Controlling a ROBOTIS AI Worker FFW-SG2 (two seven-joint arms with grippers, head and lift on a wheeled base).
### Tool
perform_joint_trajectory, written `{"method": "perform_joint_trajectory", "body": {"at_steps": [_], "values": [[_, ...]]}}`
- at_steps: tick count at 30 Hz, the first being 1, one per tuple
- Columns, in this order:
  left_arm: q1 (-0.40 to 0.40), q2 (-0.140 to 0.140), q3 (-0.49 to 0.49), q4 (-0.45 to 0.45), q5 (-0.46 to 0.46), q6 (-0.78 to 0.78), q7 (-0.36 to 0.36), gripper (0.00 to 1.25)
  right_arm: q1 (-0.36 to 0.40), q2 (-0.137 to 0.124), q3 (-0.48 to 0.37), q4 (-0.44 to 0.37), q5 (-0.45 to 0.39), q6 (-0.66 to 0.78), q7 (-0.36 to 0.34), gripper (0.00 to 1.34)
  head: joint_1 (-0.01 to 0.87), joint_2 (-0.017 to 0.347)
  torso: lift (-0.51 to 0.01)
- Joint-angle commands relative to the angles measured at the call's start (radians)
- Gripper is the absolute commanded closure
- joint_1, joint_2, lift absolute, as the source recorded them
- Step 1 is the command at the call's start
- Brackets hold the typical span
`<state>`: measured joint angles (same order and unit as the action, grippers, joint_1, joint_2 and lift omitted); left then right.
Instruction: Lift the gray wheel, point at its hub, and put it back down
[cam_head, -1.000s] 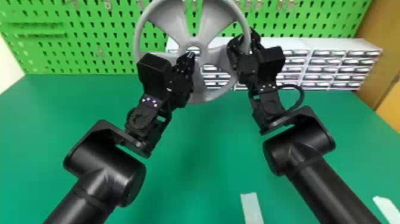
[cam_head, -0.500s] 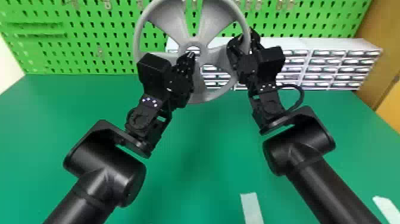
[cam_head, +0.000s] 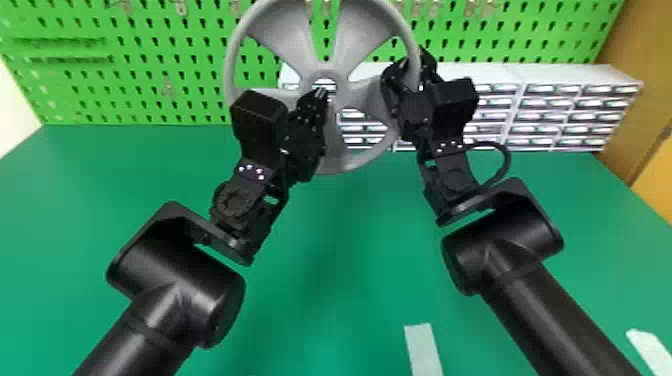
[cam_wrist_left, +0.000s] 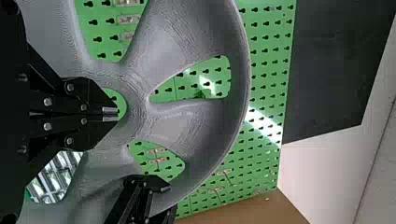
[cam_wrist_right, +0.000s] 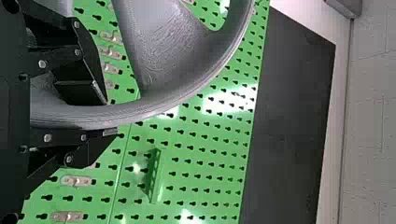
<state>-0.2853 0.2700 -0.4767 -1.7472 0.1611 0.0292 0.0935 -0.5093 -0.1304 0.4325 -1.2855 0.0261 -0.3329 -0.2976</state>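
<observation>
The gray wheel (cam_head: 280, 25) is held upright before the pegboard (cam_head: 175, 65), its rim pinched by the right gripper (cam_head: 411, 71). The left gripper's (cam_head: 321, 93) fingers are pressed together at the hub (cam_wrist_left: 135, 107). Between the forearms, a wide gap is left over the table (cam_head: 350, 280). One wheel, two grippers and two pale strips (cam_head: 422, 350) are counted.

No text, label, number or sign can be read on anything here.
</observation>
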Motion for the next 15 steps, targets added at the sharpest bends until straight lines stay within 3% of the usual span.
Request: {"method": "perform_joint_trajectory", "body": {"at_steps": [1, 9, 15], "values": [[0.0, 0.0, 0.001, 0.0, 0.0, 0.0, 0.0, 1.22, 0.0, 0.0, 0.002, 0.0, 0.0, 0.002, 0.0, 1.33, 0.692, 0.048, -0.088], [0.008, 0.0, 0.004, -0.008, 0.009, -0.006, -0.038, 1.22, -0.003, -0.002, -0.005, 0.0, 0.0, 0.006, 0.0, 1.33, 0.692, 0.048, -0.088], [0.061, 0.0, 0.055, -0.069, 0.017, -0.006, -0.106, 1.22, -0.009, -0.002, -0.018, 0.0, 0.0, 0.015, 0.0, 1.33, 0.692, 0.048, -0.088]]}}
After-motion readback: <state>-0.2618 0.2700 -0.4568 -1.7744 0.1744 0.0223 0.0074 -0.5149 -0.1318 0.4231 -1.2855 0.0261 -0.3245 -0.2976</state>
